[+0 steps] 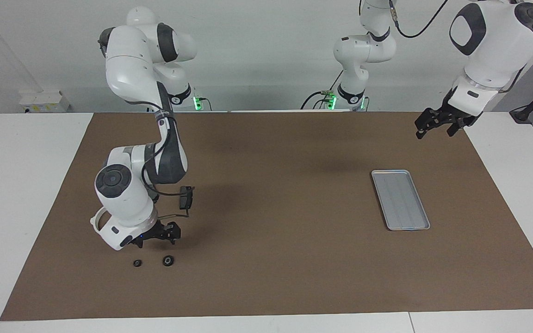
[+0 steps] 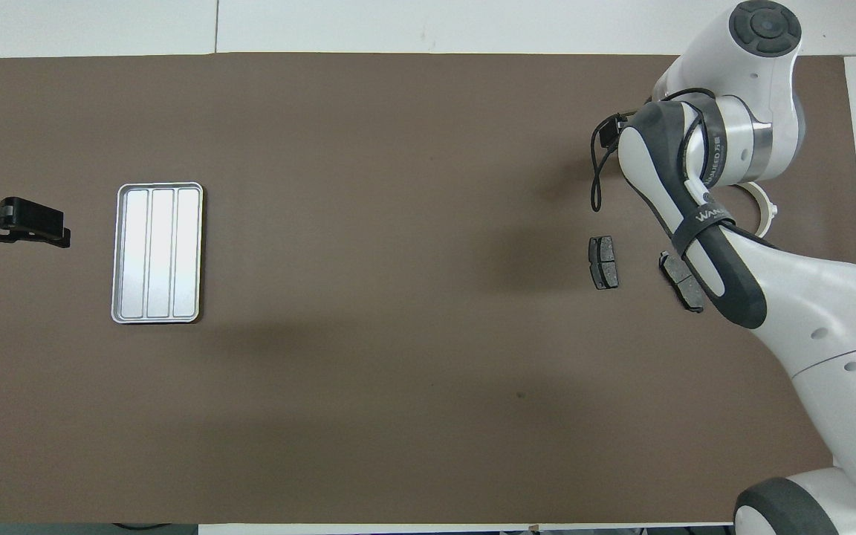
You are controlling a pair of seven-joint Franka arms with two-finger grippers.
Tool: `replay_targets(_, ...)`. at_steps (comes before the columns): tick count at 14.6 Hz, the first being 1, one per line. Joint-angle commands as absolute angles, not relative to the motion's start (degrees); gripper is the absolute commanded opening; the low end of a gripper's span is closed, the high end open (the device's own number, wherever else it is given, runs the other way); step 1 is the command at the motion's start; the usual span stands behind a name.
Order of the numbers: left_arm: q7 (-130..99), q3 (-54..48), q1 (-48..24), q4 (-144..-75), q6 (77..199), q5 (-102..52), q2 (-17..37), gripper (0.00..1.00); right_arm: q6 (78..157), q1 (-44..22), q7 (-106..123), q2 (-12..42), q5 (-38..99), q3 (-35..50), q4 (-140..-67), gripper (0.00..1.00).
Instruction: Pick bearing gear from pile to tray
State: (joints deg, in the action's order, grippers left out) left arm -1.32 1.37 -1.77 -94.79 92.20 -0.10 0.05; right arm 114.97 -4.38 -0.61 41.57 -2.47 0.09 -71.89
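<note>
The bearing gear (image 1: 168,260) is a small black round piece on the brown mat, with a smaller black round piece (image 1: 137,263) beside it. My right gripper (image 1: 157,237) hangs open low over the mat next to them, touching neither. In the overhead view the right arm hides both pieces. The pile also holds a white curved bracket (image 1: 96,217), half hidden by the right wrist, and two dark pads (image 2: 603,261) (image 2: 684,281). The silver tray (image 1: 400,200) (image 2: 157,253) lies empty toward the left arm's end. My left gripper (image 1: 434,132) (image 2: 56,227) waits open, raised beside the tray.
A brown mat (image 1: 271,259) covers most of the white table. A black cable with a small black box (image 2: 606,136) loops off the right arm's wrist above the pads.
</note>
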Motion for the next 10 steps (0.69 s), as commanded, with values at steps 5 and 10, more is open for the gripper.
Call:
replay_targets(5, -1.5, 1.1, -1.7, -95.9, 92.5, 0.6, -1.3, 1.00, 115.8, -3.3, -2.5, 49.0, -3.3, 1.6, -63.0, 1.00)
replay_targets(10, -1.5, 1.1, -1.7, -95.9, 92.5, 0.6, -1.3, 1.00, 115.9, -4.3, -4.8, 51.8, -3.6, 1.7, -60.6, 1.00)
